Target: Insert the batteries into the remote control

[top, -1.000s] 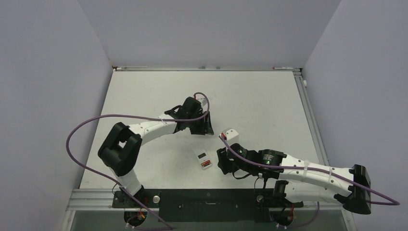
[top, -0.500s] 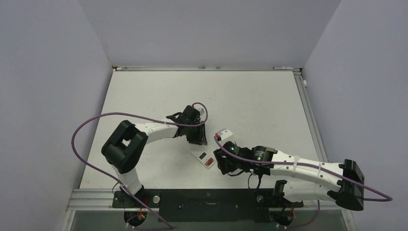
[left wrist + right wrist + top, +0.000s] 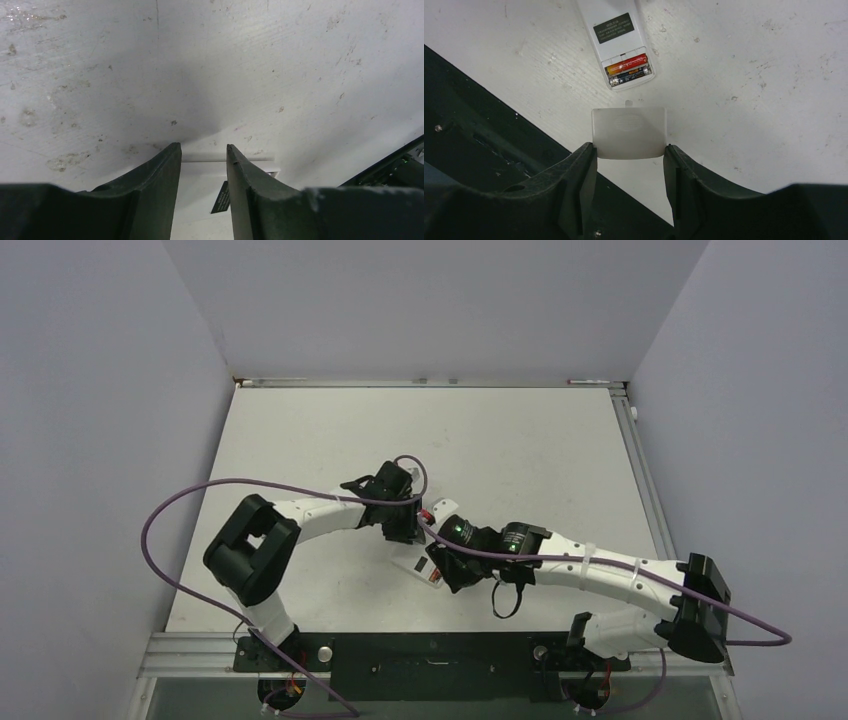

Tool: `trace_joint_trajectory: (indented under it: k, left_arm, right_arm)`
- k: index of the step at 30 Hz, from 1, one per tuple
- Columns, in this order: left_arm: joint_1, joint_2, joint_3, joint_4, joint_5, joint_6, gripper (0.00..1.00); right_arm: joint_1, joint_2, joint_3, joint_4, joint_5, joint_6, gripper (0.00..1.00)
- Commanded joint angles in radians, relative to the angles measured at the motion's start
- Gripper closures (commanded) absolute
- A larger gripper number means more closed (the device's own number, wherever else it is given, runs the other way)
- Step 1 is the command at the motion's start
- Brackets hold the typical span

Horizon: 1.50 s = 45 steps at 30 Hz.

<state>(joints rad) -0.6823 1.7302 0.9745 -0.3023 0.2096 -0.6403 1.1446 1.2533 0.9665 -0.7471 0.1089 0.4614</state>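
The remote control (image 3: 613, 30) lies back up, with a black label and its battery bay open. The reddish battery (image 3: 626, 63) and the dark battery (image 3: 630, 76) lie side by side in the bay. My right gripper (image 3: 630, 150) is shut on the loose white battery cover (image 3: 629, 132) and holds it just short of the bay's end. In the top view the right gripper (image 3: 447, 566) is at the remote's (image 3: 424, 567) near end. My left gripper (image 3: 405, 532) is at its far end. Its fingers (image 3: 170, 165) stand narrowly apart over the remote's white end (image 3: 202, 172), which is wider than the gap.
The black front rail (image 3: 479, 150) runs a little way off from the right gripper. The purple cable (image 3: 200, 490) loops over the left side of the white table (image 3: 520, 440). Grey walls close in the table on three sides.
My right arm has moved slightly left, bringing the cover closer to the remote's near end. My left gripper has moved nearer and down onto the remote's far end.
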Motion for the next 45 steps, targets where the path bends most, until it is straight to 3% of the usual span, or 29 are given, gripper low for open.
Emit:
trace_joint_trajectory:
  k: [1,4,14,23,33,39,45]
  left_arm:
    - [0.010,-0.114,0.019,-0.019,-0.026,0.003,0.59]
    - [0.020,-0.197,0.006,-0.045,-0.057,-0.017,0.51]
    - [0.118,-0.616,-0.214,-0.097,-0.123,-0.087,0.38]
    - [0.177,-0.903,-0.303,-0.197,-0.119,-0.066,0.24]
    - [0.190,-0.998,-0.219,-0.330,-0.079,-0.016,0.17]
    - [0.177,-1.016,-0.133,-0.421,-0.194,0.088,0.14]
    - [0.162,-1.034,-0.139,-0.433,-0.284,0.112,0.11]
  right_arm:
    - [-0.025,0.052,0.093,-0.062,-0.011,-0.120,0.90]
    - [-0.049,0.090,0.145,-0.096,-0.036,-0.202,0.91]
    - [-0.131,0.173,0.263,-0.177,-0.162,-0.507,0.91]
    - [-0.119,0.293,0.292,-0.206,-0.177,-0.554,0.91]
    - [-0.057,0.373,0.324,-0.195,-0.124,-0.414,0.91]
    - [-0.055,0.416,0.338,-0.192,-0.143,-0.397,0.92]
    - [-0.064,0.468,0.347,-0.185,-0.150,-0.408,0.92]
